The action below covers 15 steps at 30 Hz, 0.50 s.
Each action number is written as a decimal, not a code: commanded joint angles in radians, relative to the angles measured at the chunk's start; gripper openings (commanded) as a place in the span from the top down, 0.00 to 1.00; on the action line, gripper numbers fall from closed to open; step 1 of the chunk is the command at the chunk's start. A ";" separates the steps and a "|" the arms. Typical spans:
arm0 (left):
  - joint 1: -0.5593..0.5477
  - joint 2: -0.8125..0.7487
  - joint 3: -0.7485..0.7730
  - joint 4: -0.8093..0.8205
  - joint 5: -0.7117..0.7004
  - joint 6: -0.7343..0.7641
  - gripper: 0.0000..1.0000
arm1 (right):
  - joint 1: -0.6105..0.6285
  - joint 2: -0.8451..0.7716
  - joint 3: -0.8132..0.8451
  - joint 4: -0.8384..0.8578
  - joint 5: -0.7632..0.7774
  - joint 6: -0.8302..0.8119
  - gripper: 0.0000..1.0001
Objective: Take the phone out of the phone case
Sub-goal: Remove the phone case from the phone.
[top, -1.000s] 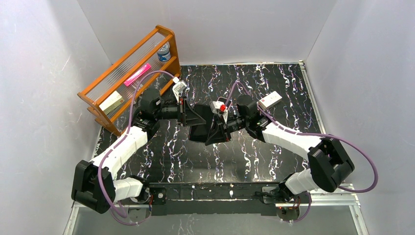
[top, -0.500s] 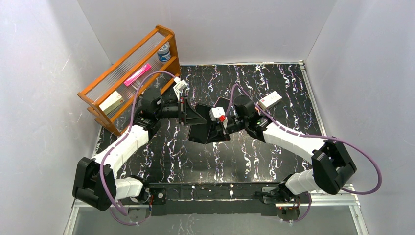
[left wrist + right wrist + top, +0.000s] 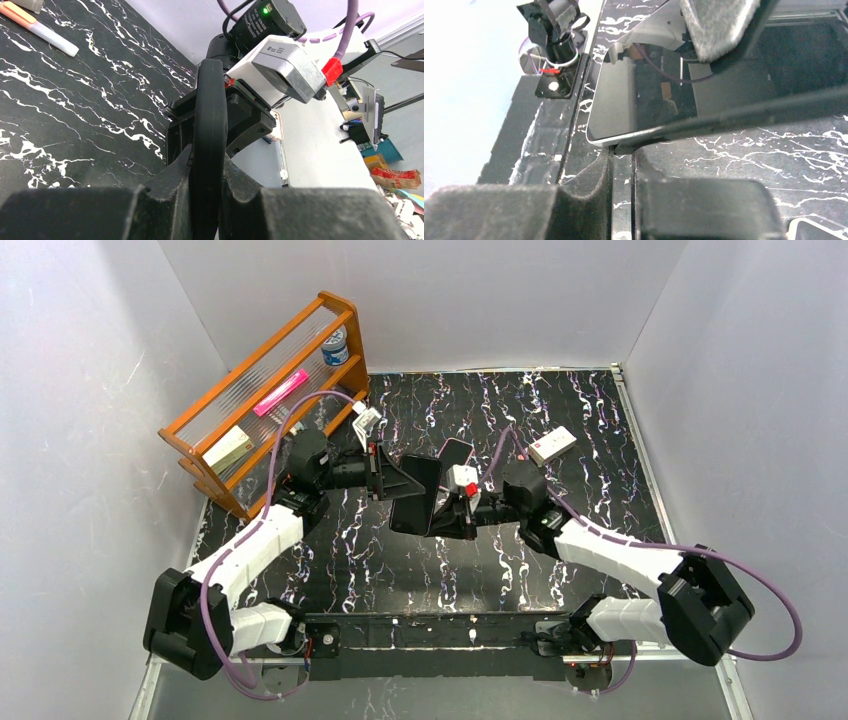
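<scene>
The phone (image 3: 453, 454) in its black phone case (image 3: 415, 502) hangs in the air over the middle of the table, between both grippers. My left gripper (image 3: 404, 480) is shut on the case's thick black edge (image 3: 210, 115), which stands upright between its fingers (image 3: 177, 175). My right gripper (image 3: 442, 512) comes in from the opposite side. Its tips (image 3: 623, 150) are pinched on the thin black lip of the case (image 3: 724, 119), just under the phone's glossy screen (image 3: 644, 100) and its silver rim. The left gripper's grey pad (image 3: 716, 22) lies against the screen.
A wooden rack (image 3: 262, 390) at the back left holds a pink item, a small can and a box. A white box (image 3: 552, 445) lies on the black marbled table at the right. An orange and white marker (image 3: 50, 36) lies on the table. Grey walls stand on three sides.
My right arm has drawn back to the right and turned its wrist. The phone and case now stand steeper, with the phone's top showing above the grippers. The left arm has barely moved.
</scene>
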 commanded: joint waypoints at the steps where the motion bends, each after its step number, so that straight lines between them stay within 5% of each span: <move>1: 0.013 -0.047 -0.038 0.083 -0.091 -0.116 1.00 | 0.002 -0.079 -0.076 0.414 0.129 0.207 0.83; 6: 0.003 -0.068 -0.079 0.176 -0.108 -0.194 1.00 | 0.001 -0.079 -0.120 0.582 0.169 0.377 0.73; 15: -0.051 -0.106 -0.117 0.239 -0.159 -0.248 1.00 | 0.002 -0.062 -0.146 0.771 0.268 0.560 0.73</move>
